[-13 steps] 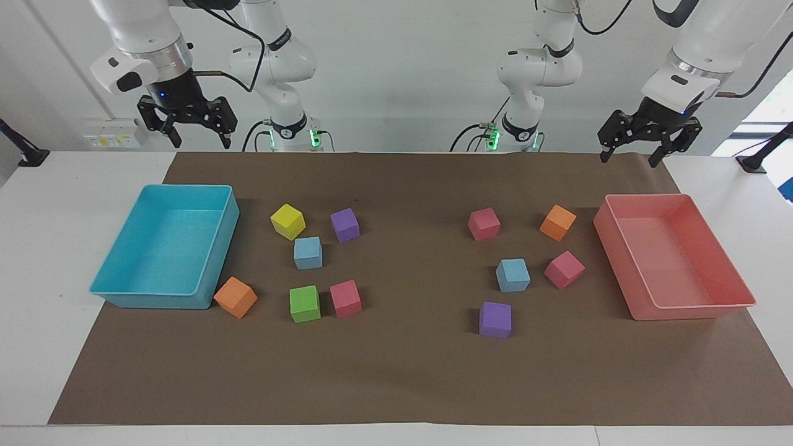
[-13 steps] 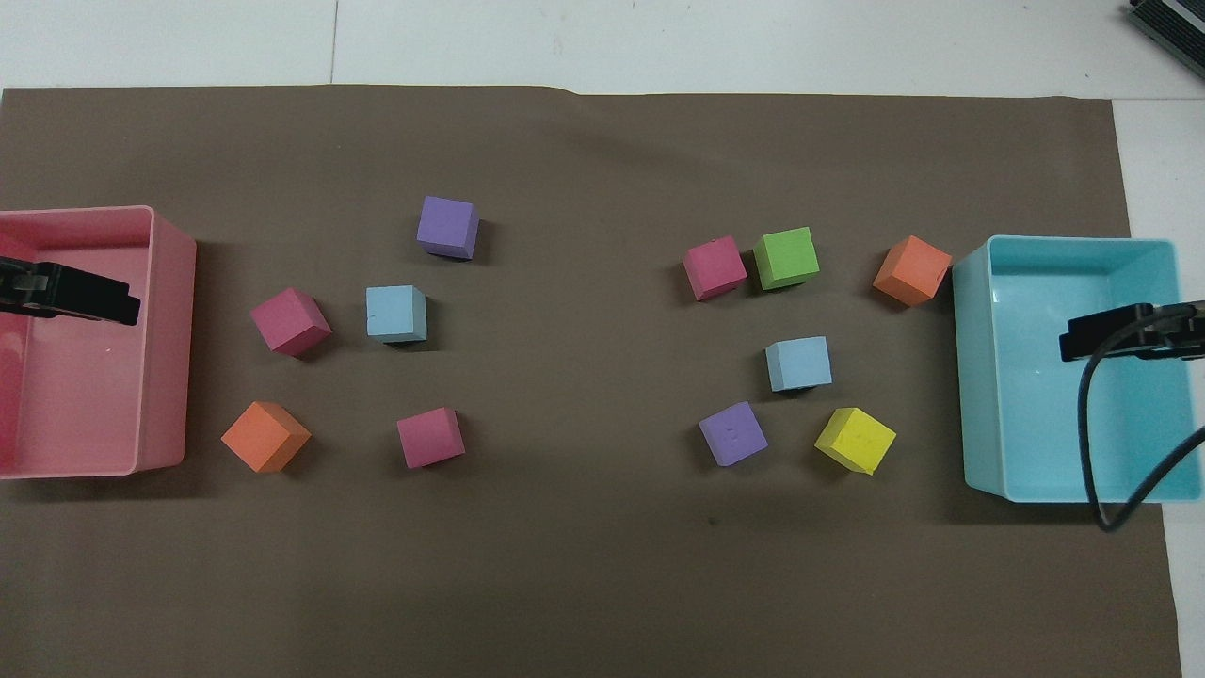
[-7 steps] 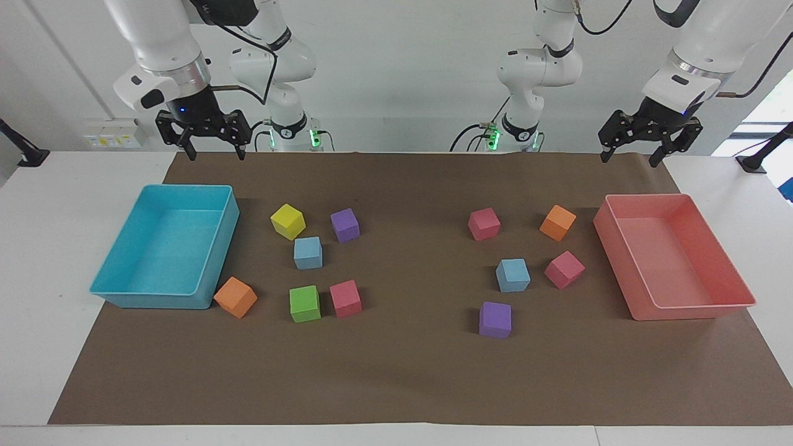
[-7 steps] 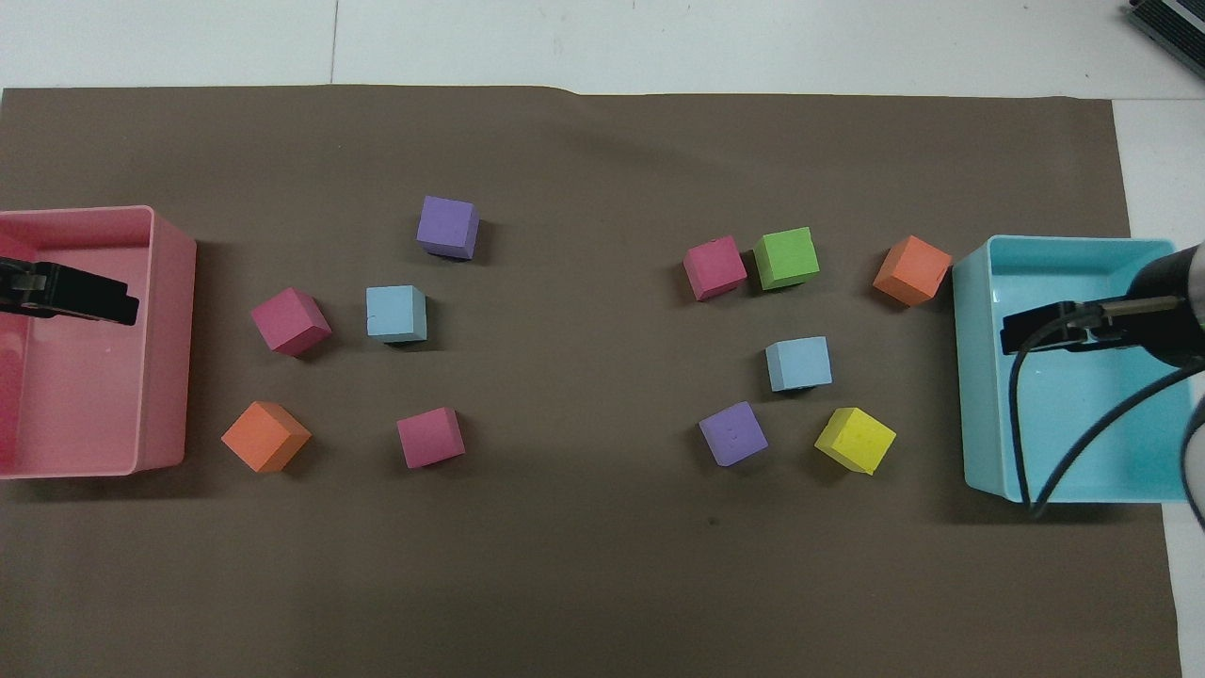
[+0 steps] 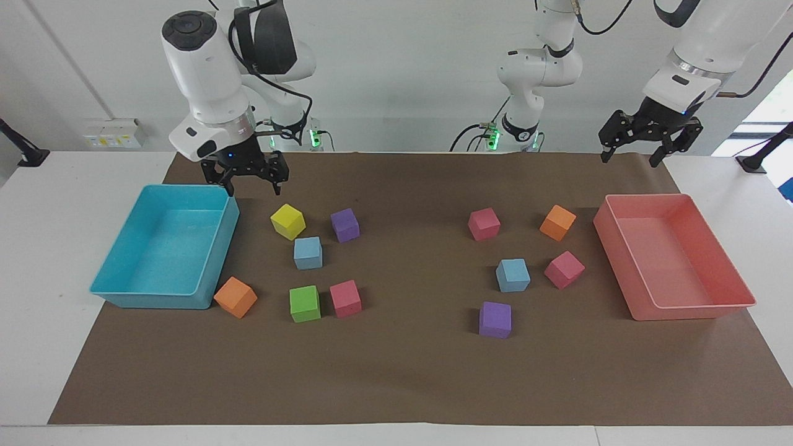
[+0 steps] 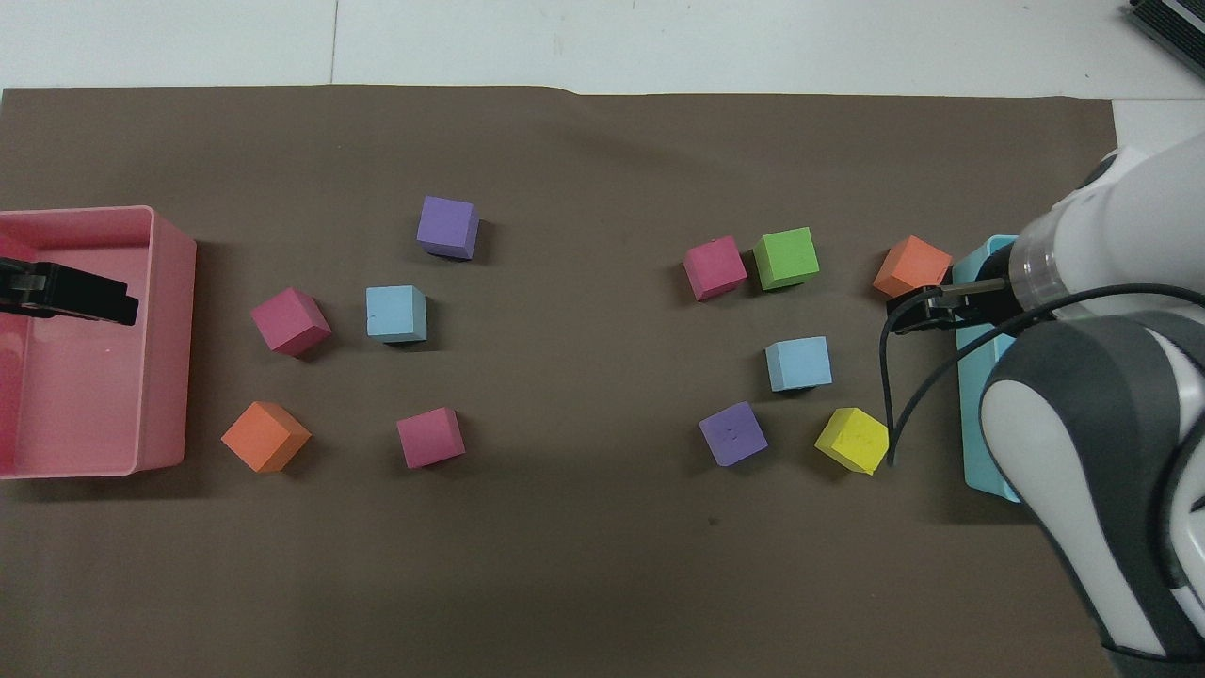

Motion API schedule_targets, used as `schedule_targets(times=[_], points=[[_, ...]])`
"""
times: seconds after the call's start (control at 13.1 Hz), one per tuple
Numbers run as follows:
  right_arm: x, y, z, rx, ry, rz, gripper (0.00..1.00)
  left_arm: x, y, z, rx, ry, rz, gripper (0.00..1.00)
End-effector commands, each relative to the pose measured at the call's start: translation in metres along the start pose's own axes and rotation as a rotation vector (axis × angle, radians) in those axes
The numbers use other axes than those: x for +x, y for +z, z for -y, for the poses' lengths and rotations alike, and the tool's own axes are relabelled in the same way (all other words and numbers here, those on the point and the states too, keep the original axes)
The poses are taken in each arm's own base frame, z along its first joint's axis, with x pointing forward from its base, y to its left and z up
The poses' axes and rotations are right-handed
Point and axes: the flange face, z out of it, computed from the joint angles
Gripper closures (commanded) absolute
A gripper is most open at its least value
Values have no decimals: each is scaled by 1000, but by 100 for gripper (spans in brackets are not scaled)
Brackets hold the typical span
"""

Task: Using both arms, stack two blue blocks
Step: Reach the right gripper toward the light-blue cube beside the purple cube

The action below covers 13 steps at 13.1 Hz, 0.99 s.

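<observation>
Nothing stacked yet: two small sky-blue foam cubes [image 5: 308, 253] [image 5: 513, 275] flat and well apart on the brown-papered surface [image 5: 409, 371], right hand [image 5: 249, 181] wide and empty over the turquoise tray's corner [image 5: 230, 193], left hand [image 5: 633, 153] wide, empty, waiting above the pink tray [image 5: 731, 303].

A big blue tray [image 5: 162, 291] and a pink tray [image 5: 694, 310] sit at the ends of a brown mat [image 5: 409, 371], with colored cubes between.

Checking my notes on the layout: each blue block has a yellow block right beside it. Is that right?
Not quite. The overhead view shows one blue block beside the yellow block, but the other blue block has a pink block beside it. There is only one yellow block.
</observation>
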Motion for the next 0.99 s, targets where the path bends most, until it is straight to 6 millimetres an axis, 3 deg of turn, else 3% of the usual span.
schedule_targets(times=[0.0, 0.15, 0.53, 0.91], points=[[5, 49, 11, 17, 13, 0, 0, 0, -3, 3, -3, -15, 3, 0], [5, 84, 26, 19, 35, -19, 0, 0, -3, 3, -3, -15, 3, 0], [-3, 154, 34, 55, 90, 0, 0, 0, -3, 3, -3, -15, 3, 0], [-3, 186, 57, 68, 78, -42, 0, 0, -3, 3, -3, -15, 3, 0]])
